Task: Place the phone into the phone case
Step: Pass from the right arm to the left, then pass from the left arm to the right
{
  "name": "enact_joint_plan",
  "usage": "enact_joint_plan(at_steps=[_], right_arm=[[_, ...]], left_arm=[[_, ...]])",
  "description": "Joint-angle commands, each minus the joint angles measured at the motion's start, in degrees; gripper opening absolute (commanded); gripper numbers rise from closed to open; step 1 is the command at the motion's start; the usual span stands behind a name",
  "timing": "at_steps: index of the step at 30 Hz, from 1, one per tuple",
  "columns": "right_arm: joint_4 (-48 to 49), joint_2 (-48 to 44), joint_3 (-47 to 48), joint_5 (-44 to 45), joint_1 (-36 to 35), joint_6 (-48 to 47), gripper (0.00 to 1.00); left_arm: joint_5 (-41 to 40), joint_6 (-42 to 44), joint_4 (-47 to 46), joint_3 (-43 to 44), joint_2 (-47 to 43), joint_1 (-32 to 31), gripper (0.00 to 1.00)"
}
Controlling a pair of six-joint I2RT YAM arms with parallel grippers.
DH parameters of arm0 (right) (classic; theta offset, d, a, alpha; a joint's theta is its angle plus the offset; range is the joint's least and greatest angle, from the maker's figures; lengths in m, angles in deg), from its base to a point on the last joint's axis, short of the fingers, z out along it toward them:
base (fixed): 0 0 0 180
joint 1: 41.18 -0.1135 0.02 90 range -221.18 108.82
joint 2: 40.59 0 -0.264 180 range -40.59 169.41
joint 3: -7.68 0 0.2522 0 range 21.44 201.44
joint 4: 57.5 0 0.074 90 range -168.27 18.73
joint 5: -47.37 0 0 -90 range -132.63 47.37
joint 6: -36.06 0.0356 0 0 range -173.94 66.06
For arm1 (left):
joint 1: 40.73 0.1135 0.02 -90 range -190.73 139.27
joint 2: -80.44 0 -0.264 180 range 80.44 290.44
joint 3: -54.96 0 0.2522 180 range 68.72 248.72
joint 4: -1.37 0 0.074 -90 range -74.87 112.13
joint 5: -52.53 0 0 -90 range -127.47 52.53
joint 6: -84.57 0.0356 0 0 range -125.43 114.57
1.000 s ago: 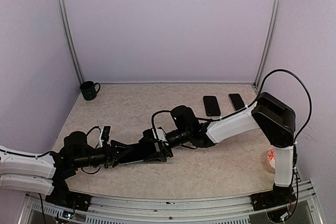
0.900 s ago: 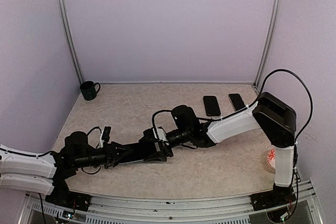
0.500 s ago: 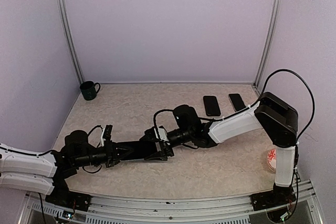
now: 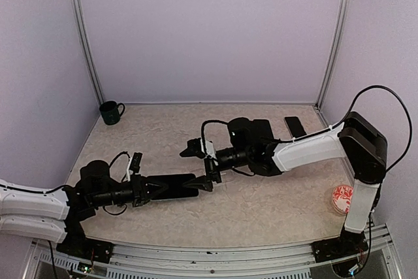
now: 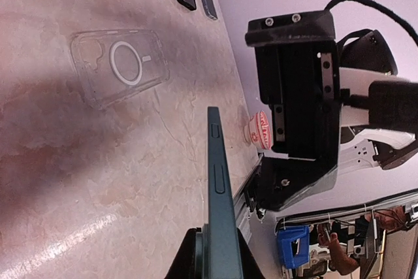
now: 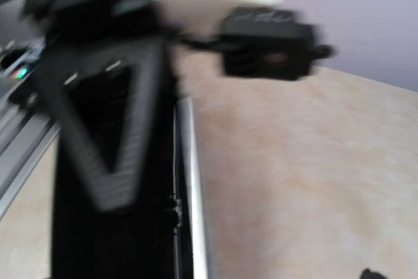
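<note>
A dark teal phone [image 4: 175,186] is held level above the table, with my left gripper [image 4: 151,189] shut on its left end. The left wrist view shows the phone [image 5: 217,174] edge-on, running out from between my left gripper's jaws [image 5: 215,253]. The clear phone case [image 5: 117,66], with a white ring on it, lies flat on the table beyond the phone's right end. My right gripper [image 4: 199,166] stands open just past the phone's right end, fingers spread and nothing between them; it faces the left wrist camera [image 5: 297,102]. The right wrist view is blurred.
A dark green mug [image 4: 111,112] stands in the far left corner. Two more dark phones [image 4: 294,126] lie at the far right, one partly behind the right arm. A red and white round thing [image 4: 341,197] sits near the right arm's base. Metal rails edge the table.
My left gripper has shut on the phone. My right gripper has let go of it, opened wide and drawn back to the right.
</note>
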Motion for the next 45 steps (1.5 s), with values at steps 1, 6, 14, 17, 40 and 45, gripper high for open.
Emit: enact_joint_plan(at_steps=[1,6,14,17,40,45], right_arm=[[-5.19,-5.20,2.45,4.05,2.55,9.91,1.00],[-11.46,-8.62,4.03,1.01,6.09,21.61,1.00],[-5.44,-19.78,-7.71,-2.13,8.57,34.43,1.00],[-5.31,-23.68,-10.78,-0.85,8.95,37.83,0.99],[2.97,-36.60,-25.06,-4.02,12.23,52.42,0.93],[9.24,-35.01,-26.00,-8.86,12.29,56.52,0.88]], left_arm=[[-0.01,4.57,-0.79,3.46,-2.95,-0.58,0.00],[-0.30,8.48,0.29,5.26,-5.55,-0.72,0.00],[0.36,16.52,0.10,11.17,-3.45,-0.79,0.00],[1.40,18.52,-2.26,13.61,-0.33,-0.85,0.00],[10.48,20.82,-21.04,25.75,21.39,-5.61,0.00],[11.23,20.63,-22.07,28.00,24.09,-6.12,0.00]])
